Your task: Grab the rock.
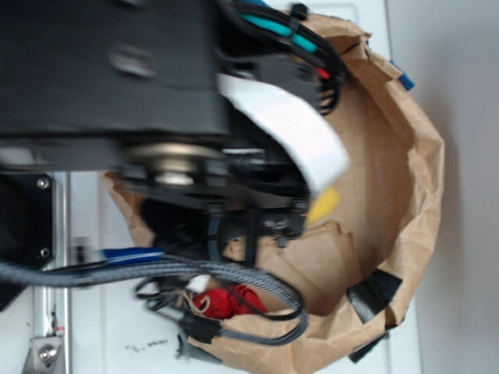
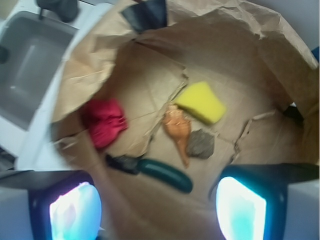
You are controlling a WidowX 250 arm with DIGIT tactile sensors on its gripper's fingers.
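Brown paper bag [image 2: 240, 40], rim rolled down, lying open on a pale tabletop [image 1: 460, 117]. Inside, on the creased paper floor: rock [image 2: 200, 144], grey-brown and lumpy, near the middle, just below a yellow sponge [image 2: 201, 102] and touching or nearly touching the orange shell [image 2: 176, 127] on its left. Below those, a dark green pickle [image 2: 165, 174] lying slantwise, with a small dark thing at its upper-left end too blurred to name. Further left, a crumpled red cloth [image 2: 104, 121]. Black tape [image 2: 146, 14] on the bag's rim at the top of the wrist view.

Claw [image 2: 157, 210] hanging above the bag, spread wide and holding nothing; only the two fingers' glowing ends [image 2: 75, 210] visible at the bottom corners of the wrist view, rock well clear of both.

Exterior view mostly blocked by the blurred black arm [image 1: 109, 70] and its cables (grey braided sleeve looping across the bag's mouth). Rock, shell and pickle hidden there; only a corner of the sponge [image 1: 323, 204] and a bit of red cloth [image 1: 230, 300] peeking out.

Beyond the bag's left edge in the wrist view, what looks like a grey sink basin [image 2: 30, 70], soft with blur.
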